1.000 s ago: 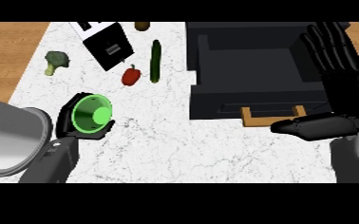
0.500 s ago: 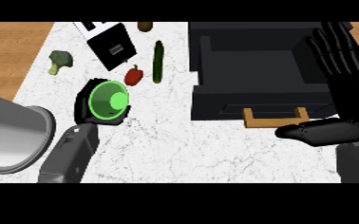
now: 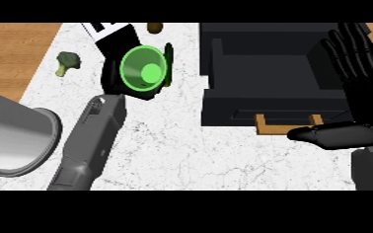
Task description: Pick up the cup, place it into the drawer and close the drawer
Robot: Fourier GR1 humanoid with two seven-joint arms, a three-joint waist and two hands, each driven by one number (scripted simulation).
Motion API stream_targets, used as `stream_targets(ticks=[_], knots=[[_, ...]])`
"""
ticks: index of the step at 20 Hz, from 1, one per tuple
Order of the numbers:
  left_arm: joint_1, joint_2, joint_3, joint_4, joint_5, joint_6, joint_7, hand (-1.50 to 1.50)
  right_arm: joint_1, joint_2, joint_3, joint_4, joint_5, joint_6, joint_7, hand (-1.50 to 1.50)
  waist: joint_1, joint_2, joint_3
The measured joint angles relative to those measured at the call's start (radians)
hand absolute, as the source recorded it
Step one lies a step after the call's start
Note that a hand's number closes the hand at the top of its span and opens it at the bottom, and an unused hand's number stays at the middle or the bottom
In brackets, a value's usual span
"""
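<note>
Green cup (image 3: 143, 71) is clasped in our left hand (image 3: 115, 81); our right hand (image 3: 353, 79) rests open by the drawer (image 3: 266, 64). Carried too low, we could knock the cup against its left wall.

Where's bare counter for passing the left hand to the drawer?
Bare counter in front of the drawer, between left forearm and right hand; also between broccoli and grey bowl. Crowded around the cup in the left hand: cucumber, black box.

Glossy green plastic cup (image 3: 143, 71), matt black drawer (image 3: 233, 109), veined white marble counter (image 3: 189, 153), smooth grey metal bowl (image 3: 22, 138).
</note>
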Motion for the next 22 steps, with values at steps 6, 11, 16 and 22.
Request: stream_targets(ticks=[6, 11, 16, 22], knots=[[-0.129, -0.029, -0.096, -0.146, 0.037, 0.100, 0.241, 1.50, -0.009, 0.005, 0.003, 0.014, 0.010, -0.006, -0.007, -1.50, -0.003, 0.000, 0.000], [-0.264, -0.035, -0.197, -0.154, 0.078, 0.248, 0.373, 1.50, -0.005, 0.007, 0.002, 0.039, 0.014, 0.006, -0.049, -1.50, -0.019, 0.005, 0.000], [-0.419, -0.037, -0.254, -0.041, 0.117, 0.354, 0.490, 1.50, -0.015, -0.009, -0.017, 0.065, -0.001, 0.024, -0.067, -1.50, -0.037, 0.011, 0.000], [-0.548, -0.038, -0.337, 0.152, 0.172, 0.449, 0.543, 1.50, -0.039, -0.012, -0.010, 0.072, -0.014, 0.040, -0.068, -1.50, -0.075, 0.022, 0.001]])
